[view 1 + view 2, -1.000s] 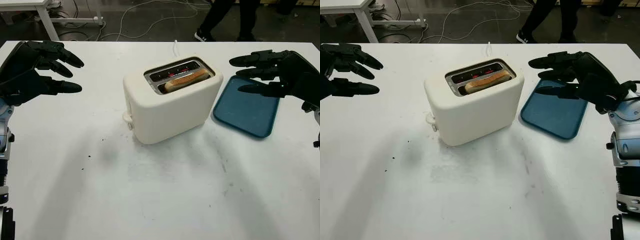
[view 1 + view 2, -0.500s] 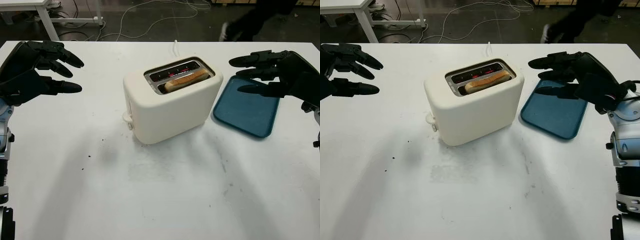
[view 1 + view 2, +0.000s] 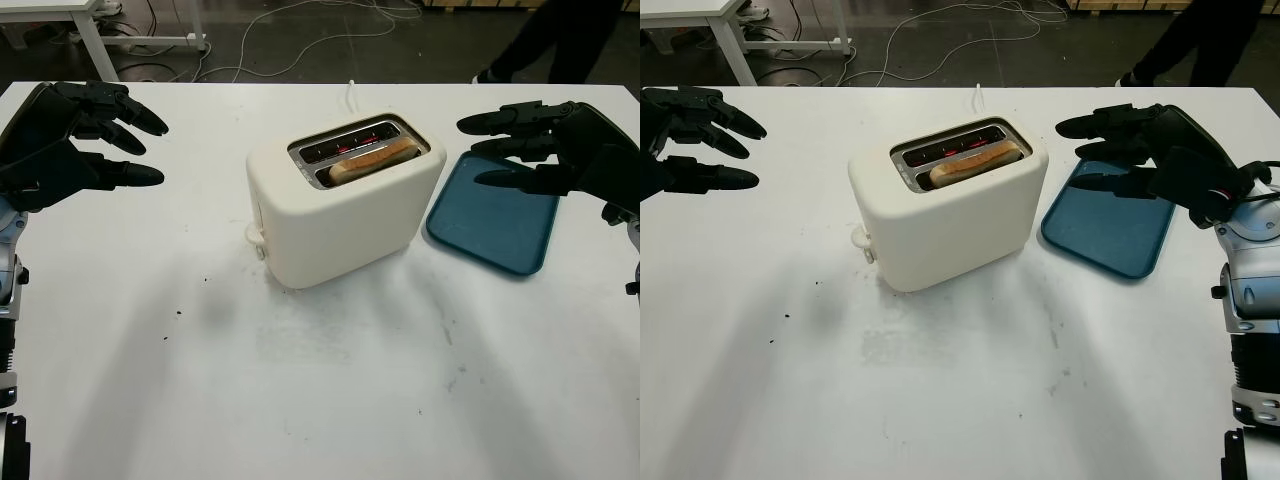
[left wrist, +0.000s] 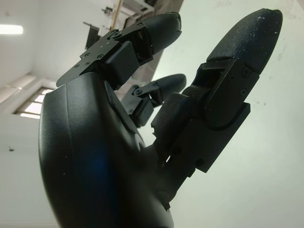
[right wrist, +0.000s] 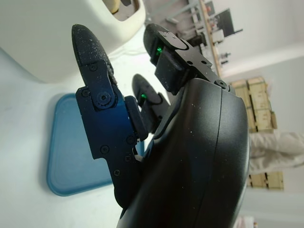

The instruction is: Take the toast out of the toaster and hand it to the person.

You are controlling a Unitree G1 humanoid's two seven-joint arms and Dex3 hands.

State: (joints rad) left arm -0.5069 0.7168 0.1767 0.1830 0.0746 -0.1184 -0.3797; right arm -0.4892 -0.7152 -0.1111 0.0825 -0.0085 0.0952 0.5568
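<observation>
A cream toaster (image 3: 340, 215) stands mid-table with a slice of toast (image 3: 372, 160) poking out of its near slot; the far slot glows red inside. My right hand (image 3: 515, 148) hovers open to the right of the toaster, above the blue tray (image 3: 495, 220), well apart from the toast. My left hand (image 3: 115, 140) hangs open over the table's left side, far from the toaster. A person's legs (image 3: 560, 40) stand on the floor beyond the table at the back right.
The white table (image 3: 320, 380) has open room in front of the toaster. The toaster's white cord (image 3: 351, 92) runs off the far edge. Cables lie on the dark floor behind, and a white table leg (image 3: 95, 40) stands at the back left.
The person behind the table has walked to the right. Both hands, the toaster and the toast have stayed where they were.
</observation>
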